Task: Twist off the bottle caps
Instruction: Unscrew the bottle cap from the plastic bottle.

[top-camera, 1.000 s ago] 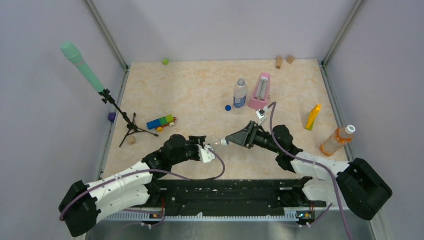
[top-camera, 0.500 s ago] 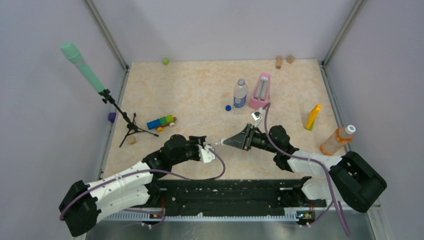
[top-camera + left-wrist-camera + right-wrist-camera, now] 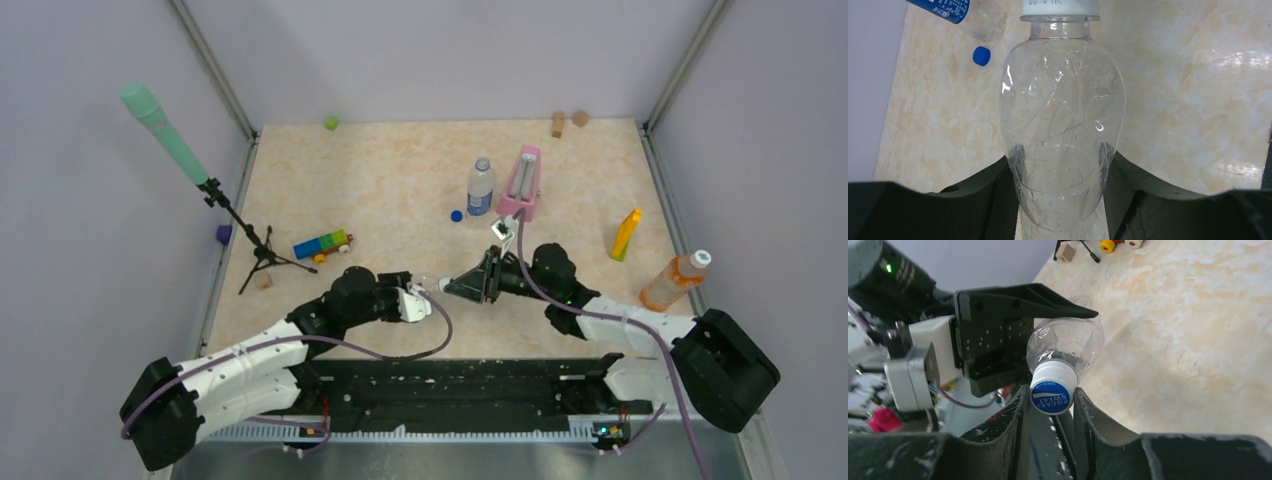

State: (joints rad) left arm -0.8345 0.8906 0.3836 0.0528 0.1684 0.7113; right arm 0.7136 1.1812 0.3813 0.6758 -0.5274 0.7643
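My left gripper (image 3: pixel 1060 170) is shut on the body of the plain clear bottle (image 3: pixel 1063 125), holding it roughly level above the table (image 3: pixel 432 288). Its white cap (image 3: pixel 1052 390) has a blue printed top and sits between my right gripper's fingers; the right gripper (image 3: pixel 1050 395) is shut on it, seen from above at the table's middle front (image 3: pixel 452 287). The blue-label bottle (image 3: pixel 481 187) stands at the back, with a loose dark blue cap (image 3: pixel 456 215) beside it. The orange bottle (image 3: pixel 672 281) stands at the right edge with its white cap (image 3: pixel 701 259) on.
A pink metronome (image 3: pixel 521 183) stands right of the blue-label bottle. A yellow object (image 3: pixel 626 234) is on the right. A microphone stand (image 3: pixel 255 255) and a coloured block train (image 3: pixel 322 244) are on the left. A green cube (image 3: pixel 331 123) and wooden blocks (image 3: pixel 570 121) lie at the back.
My right wrist has turned and shifted slightly left while staying on the cap. The left arm holds the bottle almost where it was.
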